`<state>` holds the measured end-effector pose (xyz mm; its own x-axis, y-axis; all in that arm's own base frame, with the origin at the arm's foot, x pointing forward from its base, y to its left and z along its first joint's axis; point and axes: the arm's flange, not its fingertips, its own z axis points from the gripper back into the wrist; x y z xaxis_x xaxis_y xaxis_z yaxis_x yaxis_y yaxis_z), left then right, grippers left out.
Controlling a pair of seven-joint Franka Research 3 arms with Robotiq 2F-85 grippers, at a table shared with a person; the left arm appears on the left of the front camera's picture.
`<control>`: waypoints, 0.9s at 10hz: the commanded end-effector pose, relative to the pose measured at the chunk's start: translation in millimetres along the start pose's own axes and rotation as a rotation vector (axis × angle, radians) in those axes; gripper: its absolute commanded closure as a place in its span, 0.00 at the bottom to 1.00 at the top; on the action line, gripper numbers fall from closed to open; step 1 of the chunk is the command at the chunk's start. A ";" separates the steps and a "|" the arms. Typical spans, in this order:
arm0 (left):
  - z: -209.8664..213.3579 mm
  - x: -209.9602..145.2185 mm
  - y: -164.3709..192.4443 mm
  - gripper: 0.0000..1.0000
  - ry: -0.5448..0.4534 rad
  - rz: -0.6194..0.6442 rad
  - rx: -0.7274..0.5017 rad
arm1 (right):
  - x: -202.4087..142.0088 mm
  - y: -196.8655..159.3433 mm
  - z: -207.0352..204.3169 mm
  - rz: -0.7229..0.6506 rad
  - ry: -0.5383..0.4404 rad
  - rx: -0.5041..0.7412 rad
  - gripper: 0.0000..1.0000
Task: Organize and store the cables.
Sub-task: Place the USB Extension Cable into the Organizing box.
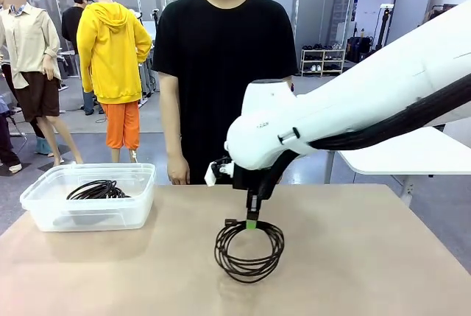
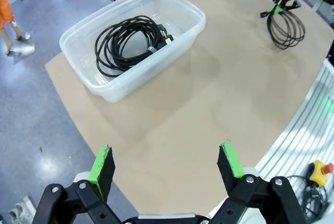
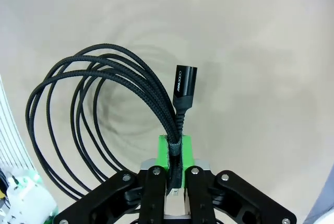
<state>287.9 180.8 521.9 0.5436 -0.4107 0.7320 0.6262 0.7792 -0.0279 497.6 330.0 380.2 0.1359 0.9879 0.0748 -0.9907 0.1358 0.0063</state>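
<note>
A black coiled cable (image 1: pixel 249 249) hangs from my right gripper (image 1: pixel 252 220) over the middle of the table, its lower loops near or on the tabletop. The right wrist view shows the jaws shut on the cable (image 3: pixel 104 109) bundle, a plug end (image 3: pixel 184 85) sticking up beside the green pads (image 3: pixel 176 145). A second coiled cable (image 1: pixel 97 191) lies inside the clear plastic bin (image 1: pixel 44 209) at the table's left. My left gripper (image 2: pixel 166 167) hovers open above the table's near edge, with the bin (image 2: pixel 193 18) and its cable (image 2: pixel 130 44) ahead of it.
A person in a black shirt (image 1: pixel 224 58) stands at the far side of the table, arms hanging down, one hand (image 1: pixel 177 171) near the far edge. A red emergency button (image 2: pixel 321 171) sits beyond the table edge in the left wrist view.
</note>
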 end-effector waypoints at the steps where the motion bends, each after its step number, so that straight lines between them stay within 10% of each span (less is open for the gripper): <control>1: 0.5 1.1 -0.5 0.00 0.017 0.014 0.002 | 26.6 2.3 -16.1 -0.011 -0.019 -0.019 1.00; 4: 0.5 1.1 -0.5 0.00 0.017 0.014 0.002 | 34.1 5.8 -30.2 0.018 -0.012 -0.037 1.00; 5: 0.5 1.1 -0.5 0.00 0.017 0.014 0.002 | 32.1 5.9 -33.5 0.021 -0.013 -0.039 0.66; 9: 0.5 1.1 -0.5 0.00 0.017 0.014 0.002 | 15.7 6.8 -15.4 0.030 -0.054 -0.036 0.12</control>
<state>287.9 180.7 521.8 0.5436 -0.4107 0.7320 0.6264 0.7790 -0.0280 498.9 359.6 356.2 0.1049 0.9897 0.0974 -0.9940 0.1074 -0.0206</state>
